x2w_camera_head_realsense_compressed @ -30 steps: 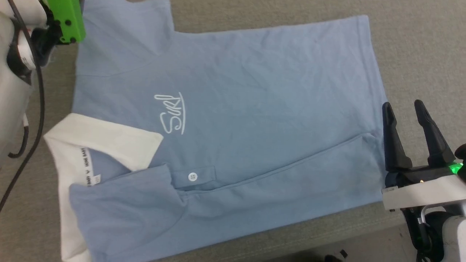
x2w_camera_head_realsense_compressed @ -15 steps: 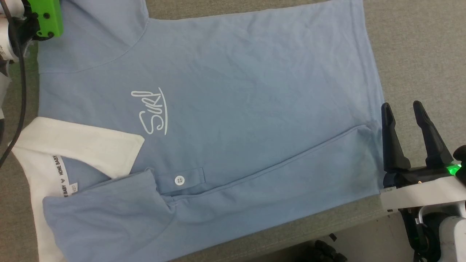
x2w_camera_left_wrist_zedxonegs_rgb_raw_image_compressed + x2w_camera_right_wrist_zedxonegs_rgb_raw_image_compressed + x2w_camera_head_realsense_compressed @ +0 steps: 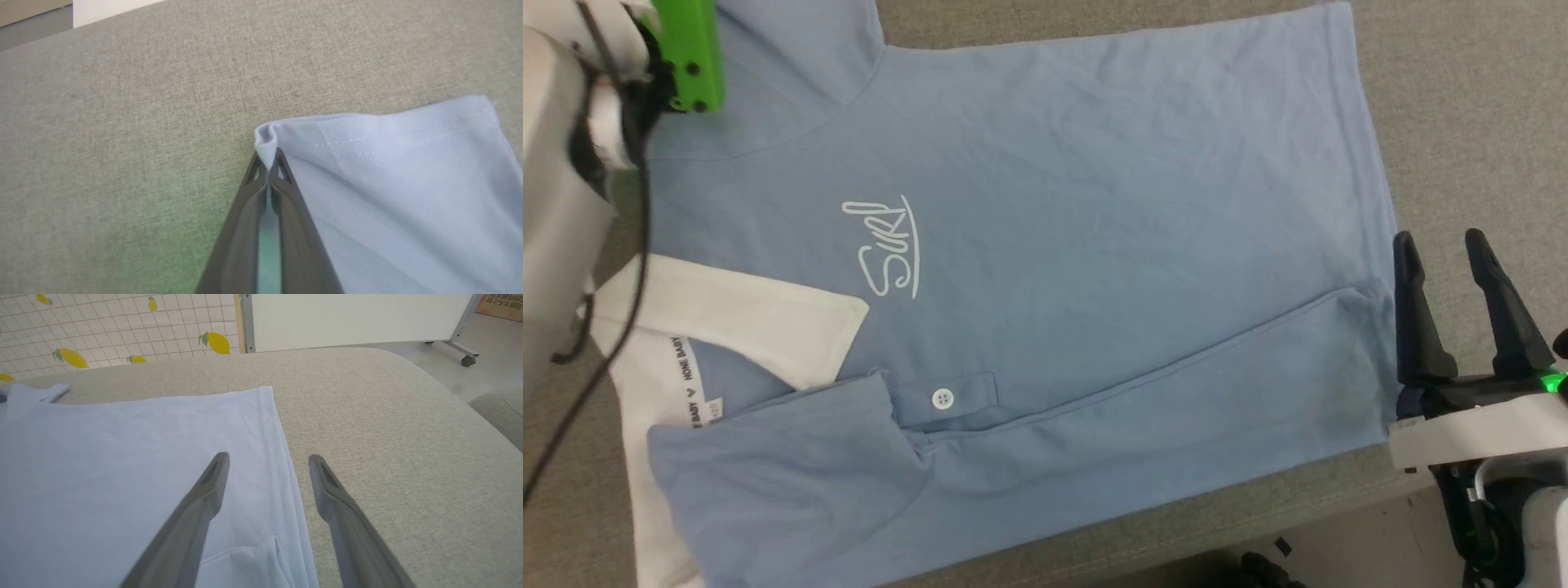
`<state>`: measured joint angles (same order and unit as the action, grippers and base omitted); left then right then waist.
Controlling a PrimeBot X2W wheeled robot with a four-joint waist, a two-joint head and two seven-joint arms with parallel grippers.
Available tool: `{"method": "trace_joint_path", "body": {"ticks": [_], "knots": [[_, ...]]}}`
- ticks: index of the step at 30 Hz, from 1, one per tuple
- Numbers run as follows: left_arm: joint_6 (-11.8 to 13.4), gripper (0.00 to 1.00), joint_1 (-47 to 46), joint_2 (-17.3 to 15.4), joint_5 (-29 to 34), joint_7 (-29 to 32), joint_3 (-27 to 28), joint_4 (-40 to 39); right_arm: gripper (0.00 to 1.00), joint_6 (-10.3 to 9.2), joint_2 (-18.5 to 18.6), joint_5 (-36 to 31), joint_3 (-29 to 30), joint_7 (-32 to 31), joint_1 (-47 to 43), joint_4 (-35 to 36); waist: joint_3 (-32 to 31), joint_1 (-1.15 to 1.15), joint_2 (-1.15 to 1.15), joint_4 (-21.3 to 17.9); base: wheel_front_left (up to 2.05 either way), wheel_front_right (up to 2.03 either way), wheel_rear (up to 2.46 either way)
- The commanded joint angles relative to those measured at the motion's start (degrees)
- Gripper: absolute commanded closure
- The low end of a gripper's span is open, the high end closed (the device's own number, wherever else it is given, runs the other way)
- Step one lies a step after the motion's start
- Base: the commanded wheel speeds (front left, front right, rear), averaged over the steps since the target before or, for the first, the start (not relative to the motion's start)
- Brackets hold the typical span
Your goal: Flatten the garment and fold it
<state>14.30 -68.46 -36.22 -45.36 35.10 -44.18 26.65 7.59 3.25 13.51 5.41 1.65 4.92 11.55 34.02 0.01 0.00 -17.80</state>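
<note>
in the left wrist view the left gripper (image 3: 268,163) is clenched on a sleeve-hem corner of the small light blue polo shirt (image 3: 1094,204), spread on the grey-green woven cushion (image 3: 1462,98). the head view adds the right gripper (image 3: 1439,245), released beside the bottom hem, as a second ago.

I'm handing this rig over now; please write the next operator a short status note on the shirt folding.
Left gripper: shut on the far sleeve corner.
Right gripper: open, fingers either side of the bottom hem, gripping nothing.
Small light blue knit polo shirt with white collar: front up on the grey fabric cushion.
Done: mostly flattened; near side folded over the placket.
Left: fold the far side in, then probably fold across.
</note>
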Motion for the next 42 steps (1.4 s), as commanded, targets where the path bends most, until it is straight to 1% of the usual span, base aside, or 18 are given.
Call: {"method": "trace_joint_path", "body": {"ticks": [1, 5, 9, 10, 13, 15, 18, 23, 27, 31, 36, 42], "knots": [[-0.2, 1.00, 1.6, 0.5, 0.4, -1.2, -0.4, 0.4, 0.00, -0.10, 0.2, -0.5, 0.2, -0.5, 0.0, 0.3, -1.6, -0.01, 0.00, 1.6, 0.00, 0.00, 0.00], [-1.1, 1.00, 3.2, 2.4, 1.3, -6.3, -1.1, 0.3, 0.00, -0.10, 2.6, 0.7, 1.4, -3.5, 0.9, 1.2, -3.9, -0.01, 0.00, 3.9, 0.00, 0.00, 0.00], [-1.7, 1.00, 4.9, 4.3, 1.4, -10.9, -1.2, -1.5, 0.00, -0.10, 8.2, 3.5, 1.8, -10.5, 3.7, 1.4, -5.3, -0.01, 0.00, 6.6, 0.00, 0.00, 0.00], [-1.9, 1.00, 5.2, 4.8, 1.6, -12.1, -1.3, -2.3, 0.00, -0.10, 10.2, 4.3, 1.7, -13.1, 4.9, 1.1, -5.4, -0.01, 0.00, 7.3, 0.00, 0.00, 0.00], [-2.0, 1.00, 6.0, 5.4, 2.0, -14.4, -1.5, -5.1, 0.00, -0.10, 14.7, 7.1, 1.4, -20.3, 8.9, -0.6, -5.3, -0.01, 0.00, 8.8, 0.00, 0.00, 0.00], [-1.7, 1.00, 6.6, 5.7, 2.4, -15.3, -1.8, -7.7, 0.00, -0.10, 18.3, 9.2, 0.7, -25.7, 12.4, -2.5, -4.8, -0.01, 0.00, 9.9, 0.00, 0.00, 0.00], [-1.1, 1.00, 7.8, 5.6, 2.8, -16.1, -2.2, -11.7, 0.00, -0.10, 23.0, 11.9, -1.0, -33.7, 18.7, -7.6, -3.8, -0.01, 0.00, 11.3, 0.00, 0.00, 0.00], [1.1, 1.00, 9.9, 5.2, 3.7, -16.7, -2.8, -19.2, 0.00, -0.10, 29.4, 14.8, -5.3, -42.5, 28.8, -17.2, -1.8, -0.01, 0.00, 13.9, 0.00, 0.00, 0.00], [2.5, 1.00, 11.0, 5.1, 4.6, -16.4, -3.6, -24.7, 0.00, -0.10, 33.6, 15.9, -9.9, -45.3, 35.4, -23.1, -0.1, -0.01, 0.00, 15.7, 0.00, 0.00, 0.00], [3.7, 1.00, 11.5, 4.8, 5.3, -16.0, -4.1, -28.4, 0.00, -0.10, 36.2, 16.4, -14.7, -46.2, 40.3, -27.6, 1.1, -0.01, 0.00, 17.0, 0.00, 0.00, 0.00], [4.5, 1.00, 11.9, 4.4, 5.6, -15.8, -4.3, -30.7, 0.00, -0.10, 38.3, 16.2, -20.4, -46.1, 43.5, -32.2, 1.6, -0.01, 0.00, 18.0, 0.00, 0.00, 0.00], [5.2, 1.00, 12.2, 4.2, 5.7, -15.6, -4.3, -32.0, 0.00, -0.10, 39.9, 17.2, -27.1, -46.0, 44.0, -35.6, 1.9, -0.01, 0.00, 18.5, 0.00, 0.00, 0.00]]}}
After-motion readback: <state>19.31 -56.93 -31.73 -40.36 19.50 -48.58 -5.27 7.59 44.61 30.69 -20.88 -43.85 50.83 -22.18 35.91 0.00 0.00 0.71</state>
